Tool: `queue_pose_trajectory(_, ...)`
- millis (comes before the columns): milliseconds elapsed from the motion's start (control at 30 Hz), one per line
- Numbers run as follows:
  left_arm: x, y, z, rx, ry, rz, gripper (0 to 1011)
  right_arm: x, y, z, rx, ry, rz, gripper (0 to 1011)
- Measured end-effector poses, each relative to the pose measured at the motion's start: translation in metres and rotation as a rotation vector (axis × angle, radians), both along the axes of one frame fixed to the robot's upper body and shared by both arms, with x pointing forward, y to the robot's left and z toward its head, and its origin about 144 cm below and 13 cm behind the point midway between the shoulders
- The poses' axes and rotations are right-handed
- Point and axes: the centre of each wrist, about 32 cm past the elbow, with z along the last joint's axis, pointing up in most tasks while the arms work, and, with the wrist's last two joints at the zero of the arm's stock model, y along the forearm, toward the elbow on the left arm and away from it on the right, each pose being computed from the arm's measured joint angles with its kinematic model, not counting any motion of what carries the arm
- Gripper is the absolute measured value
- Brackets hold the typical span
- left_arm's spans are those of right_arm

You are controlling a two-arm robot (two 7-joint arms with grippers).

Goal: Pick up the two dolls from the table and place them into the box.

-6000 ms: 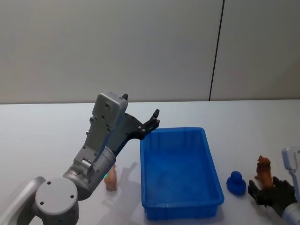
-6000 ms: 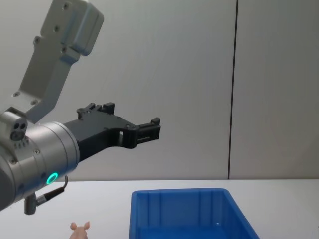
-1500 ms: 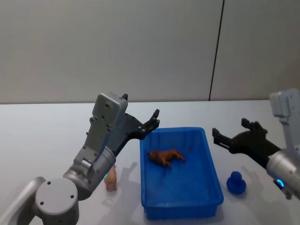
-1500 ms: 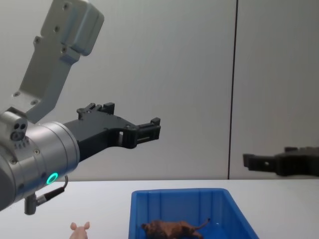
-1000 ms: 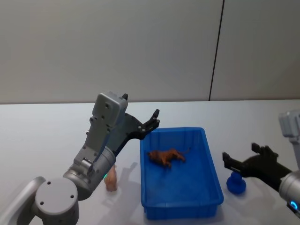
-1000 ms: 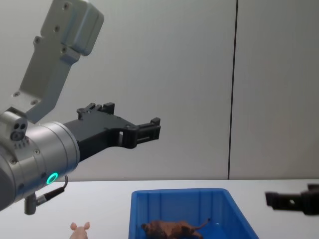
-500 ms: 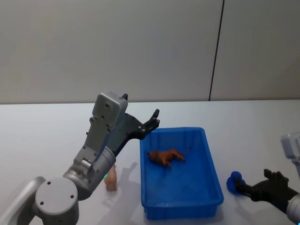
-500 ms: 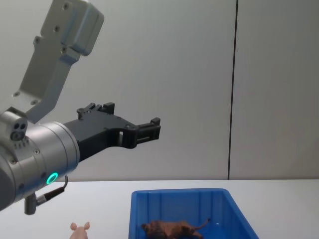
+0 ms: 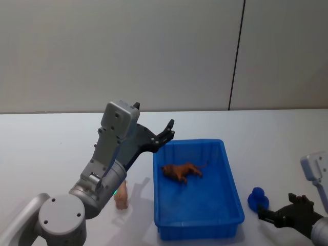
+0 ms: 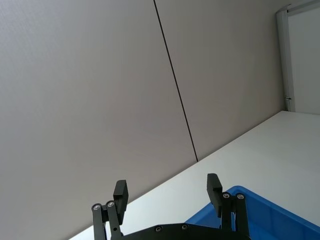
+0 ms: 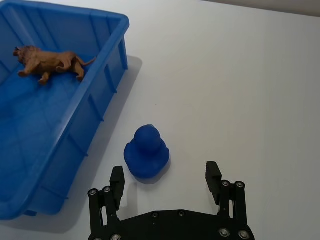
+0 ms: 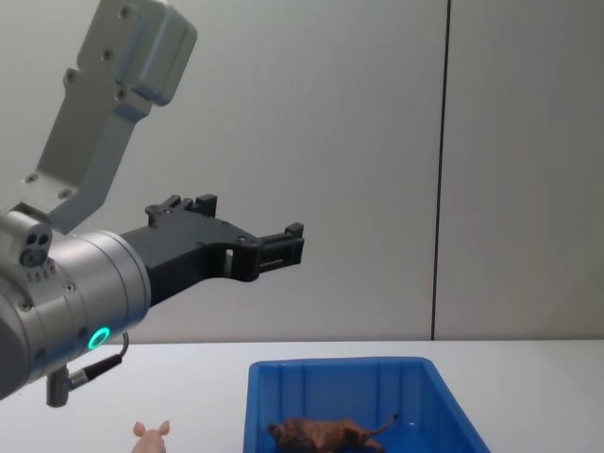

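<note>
The dark brown doll [image 9: 182,171] lies on its side in the blue box [image 9: 197,142], toward the far end, mid-frame in the head view. The pale pink doll [image 9: 121,199] stands on the white table [image 9: 51,138] left of the box, partly behind the left arm. The left gripper [image 10: 167,185] hangs above the box's far left corner, fingers spread wide, holding nothing. At lower right, the right gripper [image 11: 165,176] sits low, fingers wide apart, just right of a blue duck-shaped toy [image 9: 258,199].

The brown doll [image 9: 182,171] is off the worktop [image 9: 51,148] — now it lies in the box [image 9: 197,202]. The right hand [image 11: 165,172] has dropped from up high — it sits low and open by the blue duck [image 9: 258,199].
</note>
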Motion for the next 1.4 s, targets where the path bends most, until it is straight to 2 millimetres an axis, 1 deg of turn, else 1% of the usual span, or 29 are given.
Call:
queue_pose_trajectory(467, 0.000, 0.000, 0.000, 0.000, 0.000, 0.000, 1001, 0.021, 0.008, -0.013, -0.015, 0.012, 0.042, 1001)
queue_pose_trajectory(800, 0.000, 0.000, 0.000, 0.000, 0.000, 0.000, 1001, 0.032, 0.014, -0.018, -0.014, 0.026, 0.057, 1001)
queue_pose_trajectory(1100, 0.000, 0.000, 0.000, 0.000, 0.000, 0.000, 1001, 0.037, 0.017, -0.020, -0.014, 0.047, 0.054, 999)
queue_pose_trajectory(1167, 0.000, 0.000, 0.000, 0.000, 0.000, 0.000, 1001, 0.038, 0.017, -0.020, -0.013, 0.050, 0.054, 977)
queue_pose_trajectory(1233, 0.000, 0.000, 0.000, 0.000, 0.000, 0.000, 1001, 0.038, 0.018, -0.020, -0.012, 0.052, 0.054, 912)
queue_pose_trajectory(1267, 0.000, 0.000, 0.000, 0.000, 0.000, 0.000, 1001, 0.039, 0.018, -0.020, -0.012, 0.053, 0.053, 905)
queue_pose_trajectory(1300, 0.000, 0.000, 0.000, 0.000, 0.000, 0.000, 1001, 0.039, 0.018, -0.020, -0.012, 0.054, 0.053, 868)
queue_pose_trajectory(1400, 0.000, 0.000, 0.000, 0.000, 0.000, 0.000, 1001, 0.040, 0.019, -0.020, -0.011, 0.056, 0.053, 802)
